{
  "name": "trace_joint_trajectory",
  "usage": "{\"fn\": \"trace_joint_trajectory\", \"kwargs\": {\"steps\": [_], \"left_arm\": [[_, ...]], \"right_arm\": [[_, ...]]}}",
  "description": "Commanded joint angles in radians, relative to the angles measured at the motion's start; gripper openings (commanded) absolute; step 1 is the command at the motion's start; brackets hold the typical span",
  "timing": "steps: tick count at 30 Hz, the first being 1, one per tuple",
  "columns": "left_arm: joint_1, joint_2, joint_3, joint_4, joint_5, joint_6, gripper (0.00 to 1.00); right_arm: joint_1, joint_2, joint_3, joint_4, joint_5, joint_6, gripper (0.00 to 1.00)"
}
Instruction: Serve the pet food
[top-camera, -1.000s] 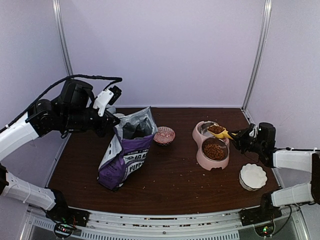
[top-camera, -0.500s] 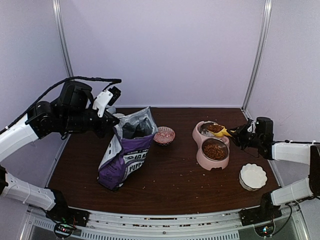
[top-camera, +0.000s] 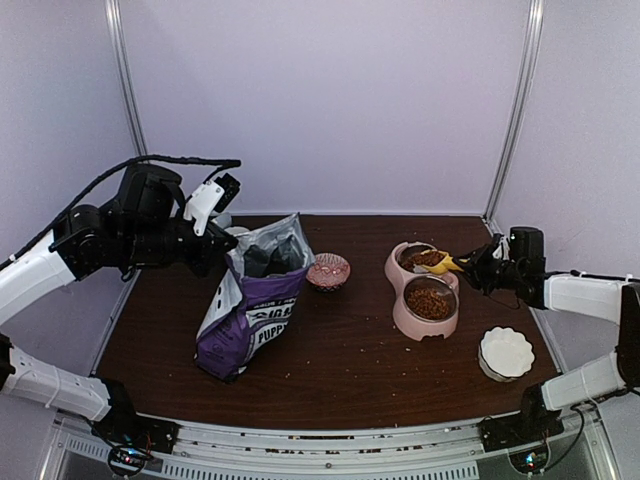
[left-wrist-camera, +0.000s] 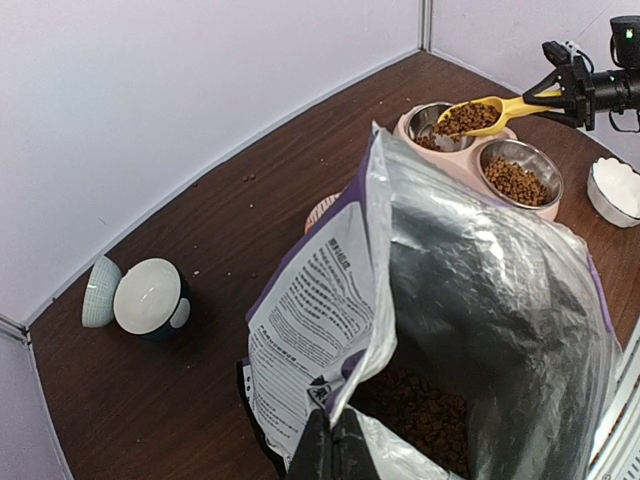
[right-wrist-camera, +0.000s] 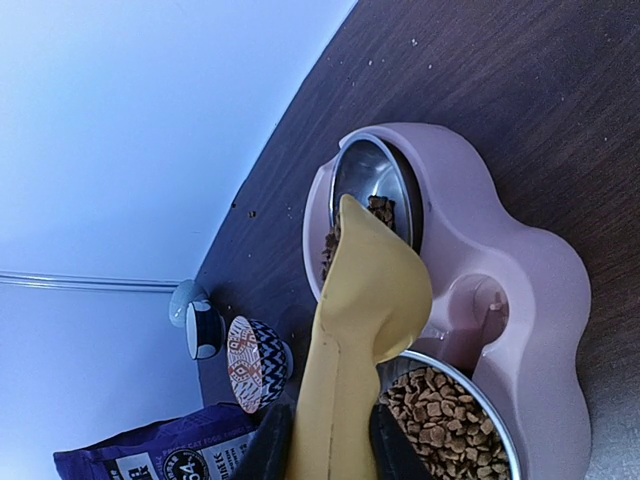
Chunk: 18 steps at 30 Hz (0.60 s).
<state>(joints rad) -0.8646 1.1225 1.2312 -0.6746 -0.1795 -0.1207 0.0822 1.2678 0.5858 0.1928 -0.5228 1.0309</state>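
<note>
Tips kibble (top-camera: 430, 300) from scoop (top-camera: 442, 266), clamped in right claw (right-wrist-camera: 325, 450), into feeder's (top-camera: 402, 320) part-filled far bowl; near bowl full. Pinches bag (top-camera: 250, 315) in left claw (left-wrist-camera: 330, 452).

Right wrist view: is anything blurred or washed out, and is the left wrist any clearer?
Right wrist view: the yellow scoop, close to the lens, looks soft; the wall is washed out; the kibble beside the scoop is sharp. Left wrist view: the bag has glare on its foil lining; the scoop is crisp.
</note>
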Motion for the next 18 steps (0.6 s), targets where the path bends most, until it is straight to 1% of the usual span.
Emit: {"fn": "trace_joint_trajectory", "kwargs": {"steps": [1,18], "left_arm": [[0.009,-0.014,-0.015,0.030,-0.015,0.012,0.00],[0.010,-0.023,-0.030,0.034,-0.017,0.013,0.00]], "right_arm": [[-0.009,0.009,0.053,-0.007,0.019,-0.036,0.11],[-0.010,0.011,0.137,-0.135,0.038,-0.105,0.11]]}}
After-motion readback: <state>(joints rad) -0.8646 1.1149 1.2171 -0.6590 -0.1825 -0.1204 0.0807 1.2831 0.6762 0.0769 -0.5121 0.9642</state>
